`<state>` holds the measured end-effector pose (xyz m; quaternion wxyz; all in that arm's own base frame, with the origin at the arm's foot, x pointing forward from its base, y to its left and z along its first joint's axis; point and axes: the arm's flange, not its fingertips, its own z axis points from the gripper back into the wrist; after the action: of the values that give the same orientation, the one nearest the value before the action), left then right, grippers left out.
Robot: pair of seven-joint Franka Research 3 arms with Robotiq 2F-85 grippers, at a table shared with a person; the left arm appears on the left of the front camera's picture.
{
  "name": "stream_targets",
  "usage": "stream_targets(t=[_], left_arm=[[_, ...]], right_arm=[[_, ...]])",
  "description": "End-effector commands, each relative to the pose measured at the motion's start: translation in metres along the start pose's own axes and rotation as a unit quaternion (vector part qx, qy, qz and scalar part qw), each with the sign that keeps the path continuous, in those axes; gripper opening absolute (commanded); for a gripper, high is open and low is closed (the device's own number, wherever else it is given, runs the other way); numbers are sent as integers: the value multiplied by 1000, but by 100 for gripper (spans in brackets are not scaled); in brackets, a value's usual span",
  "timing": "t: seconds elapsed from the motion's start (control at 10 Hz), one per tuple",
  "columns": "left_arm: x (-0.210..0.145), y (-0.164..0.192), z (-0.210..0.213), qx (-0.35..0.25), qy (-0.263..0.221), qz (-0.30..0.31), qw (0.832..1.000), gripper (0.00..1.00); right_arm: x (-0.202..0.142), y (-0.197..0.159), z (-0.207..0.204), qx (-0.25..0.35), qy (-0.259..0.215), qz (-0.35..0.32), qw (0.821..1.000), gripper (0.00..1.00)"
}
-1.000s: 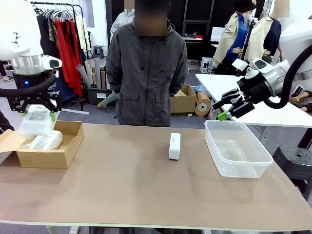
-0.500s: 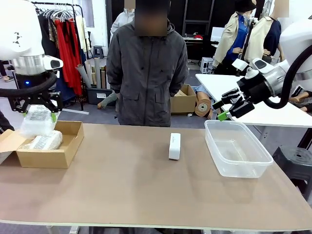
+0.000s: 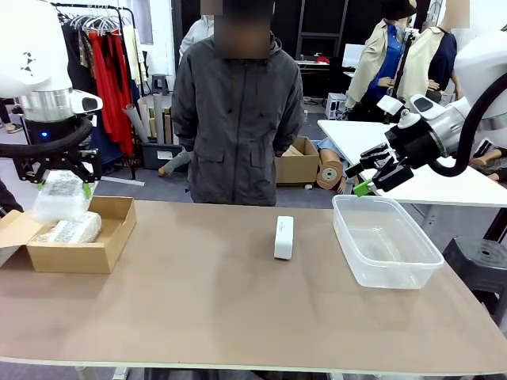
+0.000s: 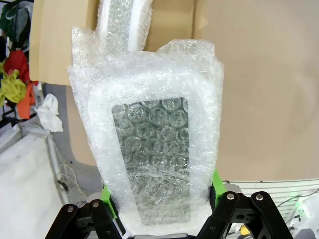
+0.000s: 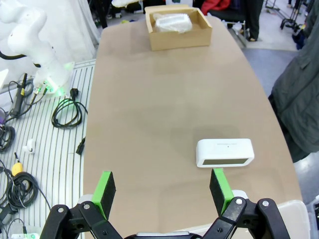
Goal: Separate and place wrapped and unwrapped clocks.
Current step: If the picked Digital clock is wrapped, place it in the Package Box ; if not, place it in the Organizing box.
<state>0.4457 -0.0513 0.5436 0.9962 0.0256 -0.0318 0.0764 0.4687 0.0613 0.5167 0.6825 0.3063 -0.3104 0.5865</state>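
My left gripper [image 3: 59, 184] hangs over the left end of the brown cardboard box [image 3: 99, 252], shut on a bubble-wrapped clock [image 3: 60, 199]. In the left wrist view that wrapped clock [image 4: 149, 149] stands between my green pads [image 4: 105, 196], dark speckled face toward the camera. A second wrapped clock [image 3: 73, 230] lies inside the box, also seen past the held one [image 4: 124, 22]. The bare white clock [image 3: 283, 237] stands on edge mid-table; it lies ahead of my right gripper [image 5: 162, 186] in the right wrist view [image 5: 225, 152]. My right gripper [image 3: 366, 172] is open, above the tub's far edge.
A clear plastic tub [image 3: 388, 265] sits at the table's right. A person in a grey jacket [image 3: 238, 111] stands at the far side, hands down. The cardboard box's flap [image 3: 12, 229] sticks out past the table's left edge. A white table [image 3: 444, 182] stands behind the right arm.
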Motion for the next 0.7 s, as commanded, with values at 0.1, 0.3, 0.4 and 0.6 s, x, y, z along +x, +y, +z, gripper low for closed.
stream_targets(t=[0.1, 0.3, 0.4, 0.6], left_arm=[[0, 0, 0, 0, 0, 0, 1000, 0], [13, 5, -27, -6, 38, -12, 999, 0], [22, 9, -39, -9, 45, -23, 999, 0], [47, 22, -59, -29, 57, -42, 997, 0]], right_arm=[[0, 1, 0, 0, 0, 2, 1000, 100], [0, 1, 0, 0, 0, 2, 1000, 100], [0, 1, 0, 0, 0, 2, 1000, 100], [0, 1, 0, 0, 0, 2, 1000, 100]])
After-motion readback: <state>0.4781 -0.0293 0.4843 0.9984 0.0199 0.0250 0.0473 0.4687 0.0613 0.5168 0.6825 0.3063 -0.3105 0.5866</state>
